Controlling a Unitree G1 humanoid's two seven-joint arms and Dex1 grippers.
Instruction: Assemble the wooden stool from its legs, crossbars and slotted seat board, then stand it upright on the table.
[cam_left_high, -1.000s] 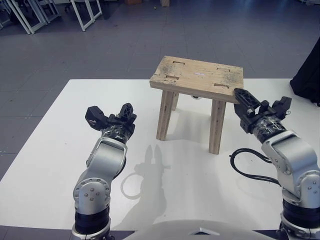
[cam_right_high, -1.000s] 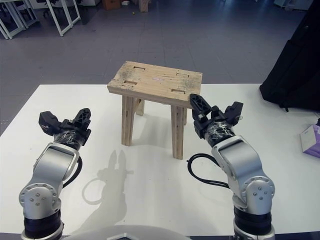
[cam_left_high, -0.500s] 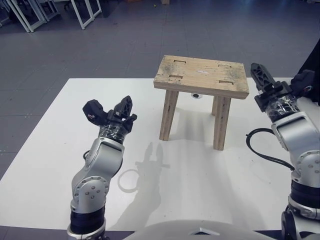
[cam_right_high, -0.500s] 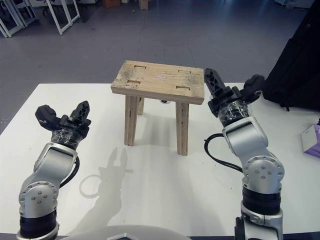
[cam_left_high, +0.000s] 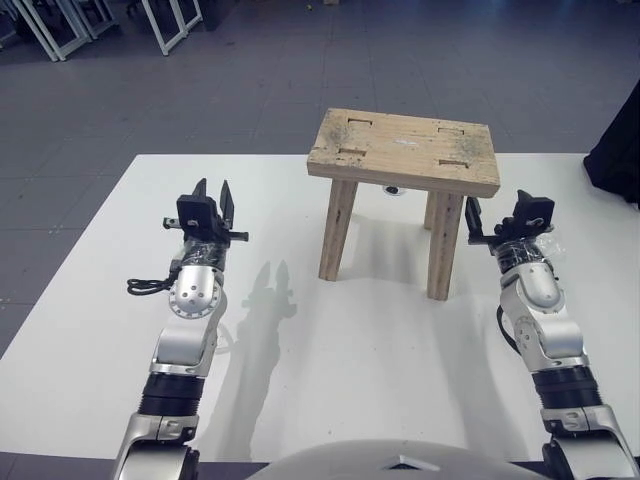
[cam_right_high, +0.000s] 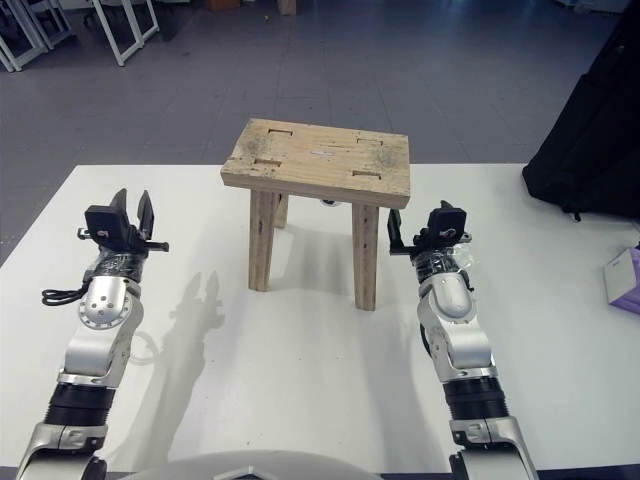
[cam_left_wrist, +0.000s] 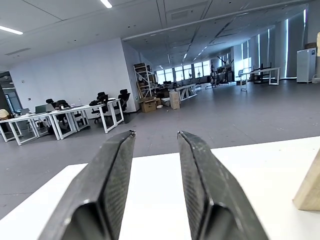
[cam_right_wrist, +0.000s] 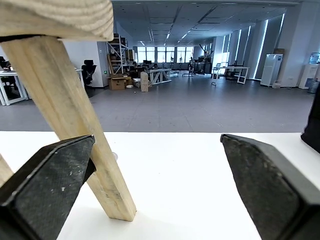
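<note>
Wooden stool (cam_left_high: 403, 152) stands upright on the white table (cam_left_high: 380, 360); left claw (cam_left_high: 212, 197) slightly apart, right claw (cam_left_high: 503, 214) spread wide near it

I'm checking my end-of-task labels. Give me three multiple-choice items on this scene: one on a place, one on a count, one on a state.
1. Where does the stool stand? A on the floor; B on the white table; C on a chair.
2. How many slots show in its seat? A two; B four; C six.
3. The left gripper is: A open; B shut on a leg; C shut on nothing.
Key: 1 B, its feet rest on the white table; 2 B, four slots, one near each corner; 3 A, its fingers are apart with nothing between.
</note>
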